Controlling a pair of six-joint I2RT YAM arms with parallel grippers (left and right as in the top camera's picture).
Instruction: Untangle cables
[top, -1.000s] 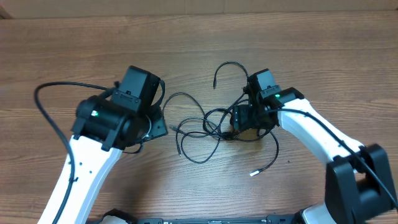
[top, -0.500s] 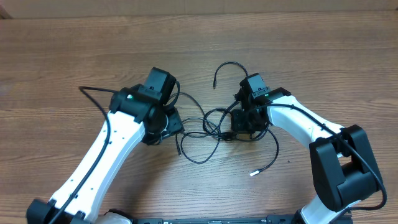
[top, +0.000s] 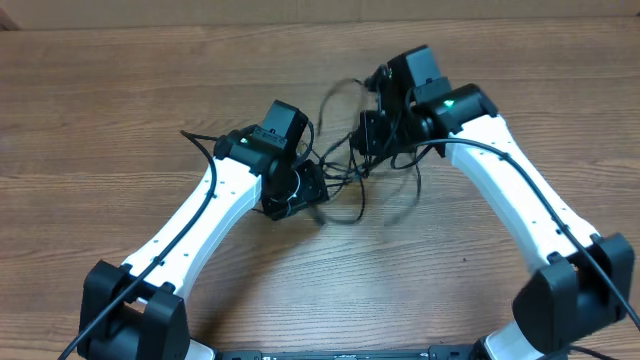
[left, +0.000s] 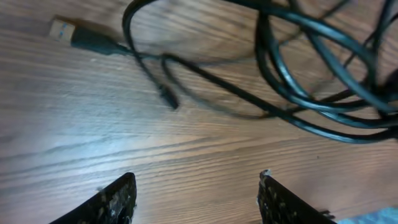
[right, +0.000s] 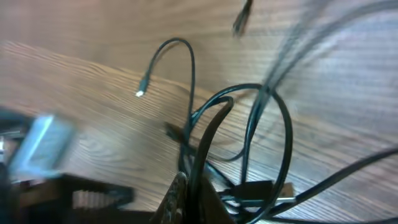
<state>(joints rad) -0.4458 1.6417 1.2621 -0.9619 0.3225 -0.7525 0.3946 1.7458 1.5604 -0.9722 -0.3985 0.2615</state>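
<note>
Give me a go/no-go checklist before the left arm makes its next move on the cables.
1. Hold: right gripper shut on the cables: ok; strands run into its closed jaws.
2. Readiness: left gripper open and empty: ok; only bare table shows between its jaws.
3. Alignment: a strand lined up between the left jaws: not ok; the bundle lies ahead of them.
4. Free end: silvery-tipped plug lying loose on the table: ok.
5. Tangle: loops separated: not ok; several cross and overlap.
6. Which strand the right gripper holds: cannot tell.
</note>
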